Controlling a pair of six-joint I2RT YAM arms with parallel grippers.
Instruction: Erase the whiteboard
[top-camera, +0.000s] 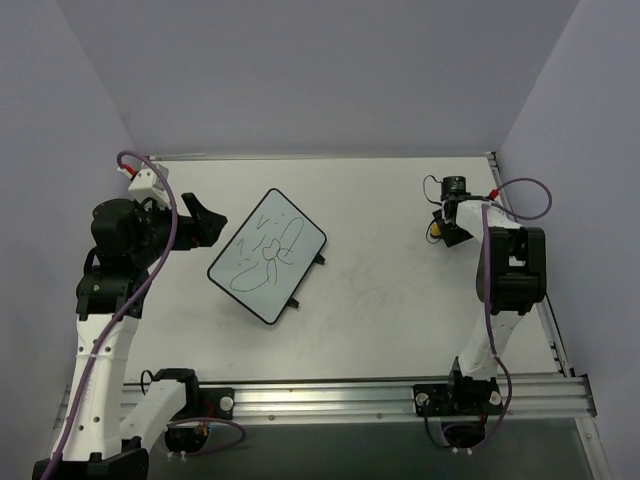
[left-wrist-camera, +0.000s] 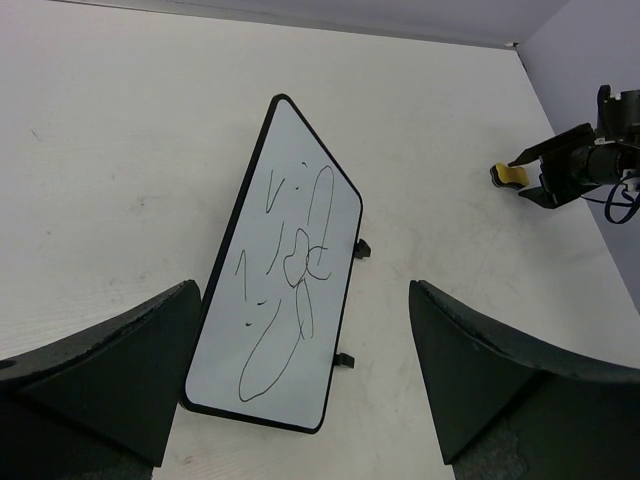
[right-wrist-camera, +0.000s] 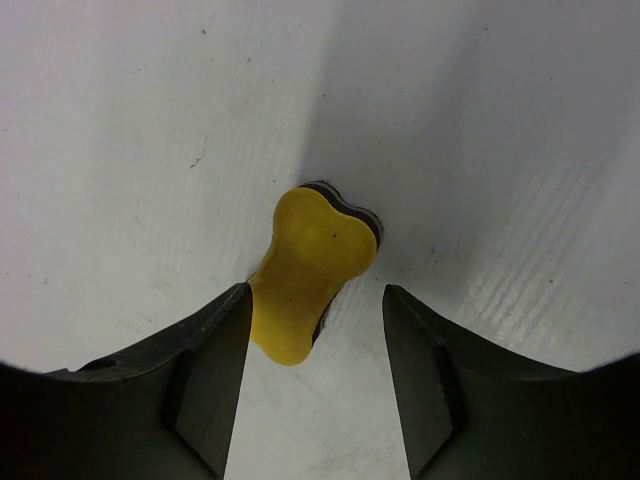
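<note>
The whiteboard (top-camera: 268, 255) lies flat at an angle on the table, left of centre, covered in dark scribbles (left-wrist-camera: 295, 265). My left gripper (top-camera: 205, 225) hangs wide open just left of the board, and nothing sits between its fingers (left-wrist-camera: 303, 287). At the far right a small yellow eraser (right-wrist-camera: 305, 270) rests on the table. My right gripper (right-wrist-camera: 315, 290) is down around its near end. The left finger (right-wrist-camera: 215, 340) touches the eraser's side; the right finger (right-wrist-camera: 420, 340) stands clear of it with a gap. The eraser (top-camera: 436, 229) shows as a yellow spot under that gripper.
The white table (top-camera: 380, 300) is bounded by purple walls at the back and sides. A metal rail (top-camera: 350, 395) runs along the near edge with both arm bases. The right arm's cable (top-camera: 525, 190) loops near the right wall.
</note>
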